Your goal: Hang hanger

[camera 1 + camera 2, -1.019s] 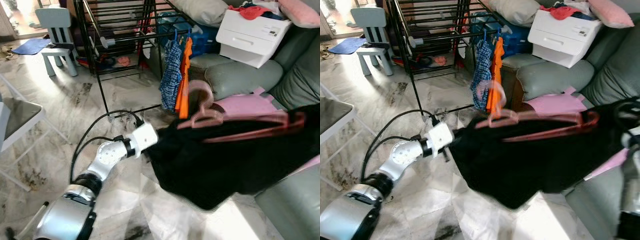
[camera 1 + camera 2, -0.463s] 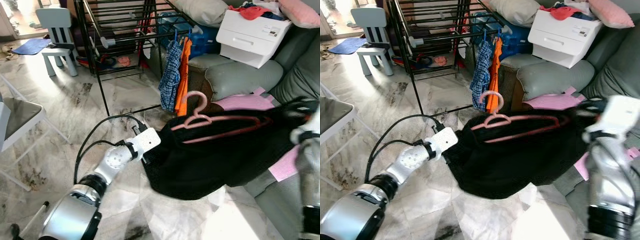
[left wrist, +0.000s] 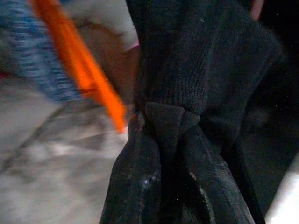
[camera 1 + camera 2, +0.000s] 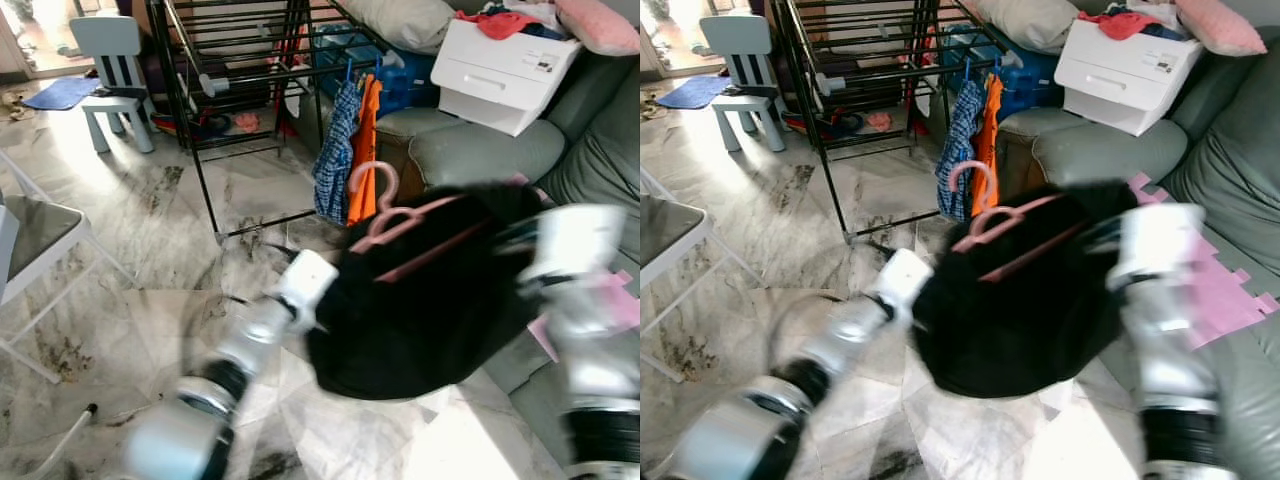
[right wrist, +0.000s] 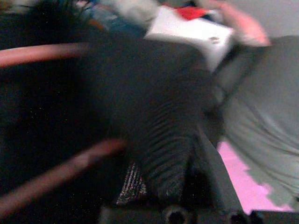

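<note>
Both arms have swung inward, bunching the black garment (image 4: 420, 300) under its pink hanger (image 4: 385, 215). Left end effector (image 3: 163, 140) and right end effector (image 5: 159, 182) each pinch the cloth.

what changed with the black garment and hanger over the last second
Both arms swung the black garment and its pink hanger toward the drying rack. The hanger, which had lain nearly level, is now tilted with its hook raised. The right hand came in from the couch side. Each hand, including the left hand, remains pinched on the cloth. The hung clothes stayed put.
</note>
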Robot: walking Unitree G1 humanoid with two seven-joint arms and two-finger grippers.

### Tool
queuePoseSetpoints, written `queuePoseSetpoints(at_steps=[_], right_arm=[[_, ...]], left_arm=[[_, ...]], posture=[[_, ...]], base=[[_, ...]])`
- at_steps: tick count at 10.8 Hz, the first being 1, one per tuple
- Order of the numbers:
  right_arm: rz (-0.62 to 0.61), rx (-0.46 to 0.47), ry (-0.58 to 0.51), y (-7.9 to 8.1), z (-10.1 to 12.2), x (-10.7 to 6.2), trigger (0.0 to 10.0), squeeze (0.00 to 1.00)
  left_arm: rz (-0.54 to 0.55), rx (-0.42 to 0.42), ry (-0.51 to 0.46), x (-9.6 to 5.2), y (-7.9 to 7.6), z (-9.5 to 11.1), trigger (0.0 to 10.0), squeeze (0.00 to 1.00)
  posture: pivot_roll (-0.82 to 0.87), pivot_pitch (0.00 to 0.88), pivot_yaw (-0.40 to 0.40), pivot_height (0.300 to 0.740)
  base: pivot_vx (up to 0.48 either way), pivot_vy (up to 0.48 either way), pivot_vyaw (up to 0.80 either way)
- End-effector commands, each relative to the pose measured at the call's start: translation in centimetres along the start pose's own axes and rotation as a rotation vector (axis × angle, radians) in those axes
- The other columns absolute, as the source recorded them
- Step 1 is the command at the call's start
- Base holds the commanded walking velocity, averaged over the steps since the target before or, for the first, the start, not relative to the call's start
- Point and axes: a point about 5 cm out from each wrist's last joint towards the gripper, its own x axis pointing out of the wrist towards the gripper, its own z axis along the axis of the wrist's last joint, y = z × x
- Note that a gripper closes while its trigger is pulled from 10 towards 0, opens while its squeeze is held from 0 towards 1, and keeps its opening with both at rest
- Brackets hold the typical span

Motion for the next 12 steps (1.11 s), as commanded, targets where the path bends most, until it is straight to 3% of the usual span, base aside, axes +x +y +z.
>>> queuePoseSetpoints(at_steps=[1,2,3,5,6,8,9,10,12], right_arm=[[0.041,-0.010,-0.018,0.6,0.2,0.1,0.0,0.00],[0.074,-0.070,-0.006,1.4,-0.4,0.1,0.0,0.00],[0.080,-0.072,0.002,1.5,-0.9,0.2,0.0,0.00],[0.160,-0.060,0.046,3.1,-2.3,-0.4,0.0,0.00],[0.272,-0.049,0.050,5.0,-2.7,-1.1,0.0,0.00],[0.408,-0.054,0.095,7.1,-3.6,-2.3,0.0,0.00],[0.541,-0.083,0.173,8.6,-5.6,-4.8,0.0,0.00],[0.573,-0.087,0.187,8.9,-5.9,-5.5,0.0,0.00],[0.684,-0.091,0.245,9.3,-6.8,-8.7,0.0,0.00]], left_arm=[[-0.024,-0.003,-0.050,0.3,-0.2,1.0,2.5,0.00],[-0.144,0.037,-0.146,0.4,-1.7,2.0,2.0,0.00],[-0.188,0.105,-0.175,0.3,-2.3,2.3,0.0,0.00],[-0.204,0.079,-0.173,0.5,-2.7,2.4,0.0,0.00],[-0.196,0.148,-0.145,0.7,-3.0,2.3,0.0,0.00],[-0.116,0.163,-0.089,0.9,-2.5,1.9,0.0,0.00],[0.005,0.158,-0.022,0.8,-0.9,1.5,0.0,0.00],[0.032,0.165,-0.008,0.8,-0.5,1.4,0.0,0.00],[0.114,0.142,0.026,0.6,0.9,1.5,0.0,0.00]], posture=[[0.01,0.000,-0.045,0.740],[0.01,0.000,-0.045,0.740],[0.02,0.000,-0.046,0.740],[0.01,0.000,-0.048,0.740],[0.01,0.000,-0.048,0.740],[0.01,0.000,-0.047,0.740],[0.01,0.000,-0.047,0.740],[0.00,0.000,-0.046,0.740],[0.00,0.000,-0.040,0.740]], base=[[0.000,0.000,0.00],[0.000,0.000,0.00],[0.000,0.000,0.00],[0.000,0.000,0.00],[0.000,0.000,0.00],[0.000,0.000,0.00],[0.000,0.000,0.00],[0.000,0.000,0.00],[0.000,0.000,0.00]])
